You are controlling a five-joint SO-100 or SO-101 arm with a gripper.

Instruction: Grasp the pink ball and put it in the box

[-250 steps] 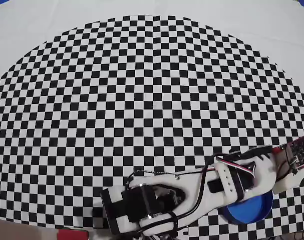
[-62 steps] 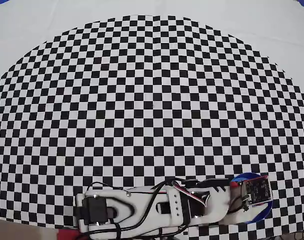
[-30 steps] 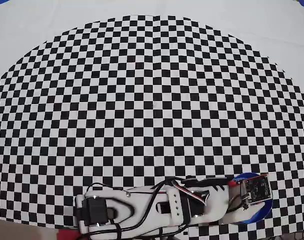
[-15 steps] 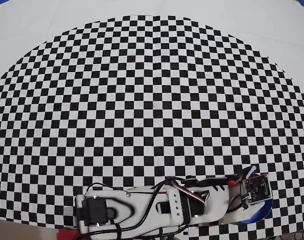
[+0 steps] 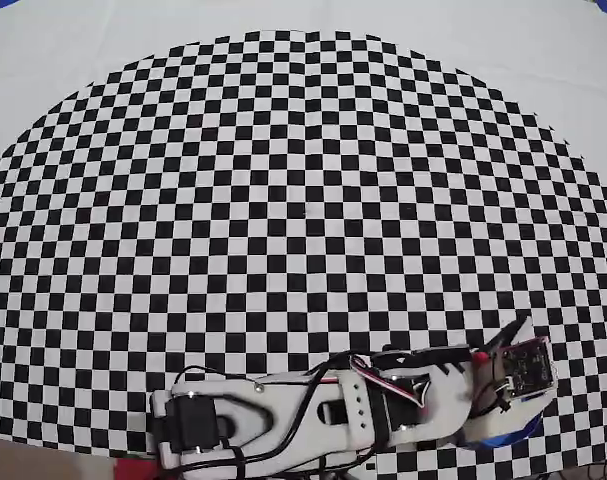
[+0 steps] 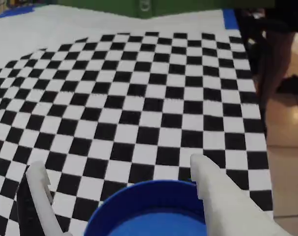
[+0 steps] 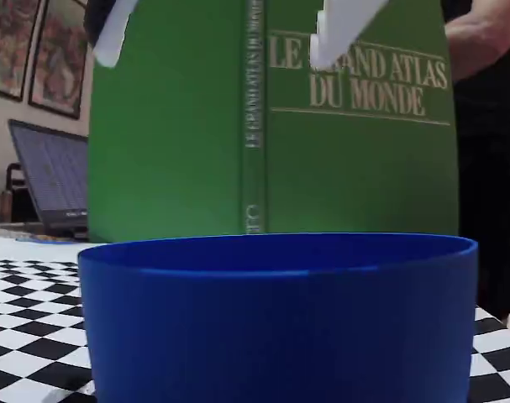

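The box is a round blue bowl. It fills the lower half of the fixed view [image 7: 280, 319], sits at the bottom of the wrist view [image 6: 153, 209], and shows only as a blue edge under the arm in the overhead view [image 5: 513, 433]. My gripper [image 6: 117, 167] is open and empty, with its white fingers [image 6: 210, 189] spread above the bowl's rim. In the fixed view the gripper [image 7: 211, 54] hangs well above the bowl. In the overhead view the gripper [image 5: 508, 400] is at the lower right. The pink ball shows in no view.
The checkered mat [image 5: 303, 200] covers most of the table. A tall green atlas book [image 7: 271, 126] stands behind the bowl, with a laptop [image 7: 49, 176] to its left and a person's arm [image 7: 481, 34] to its right. The mat's right edge [image 6: 266, 147] borders tiled floor.
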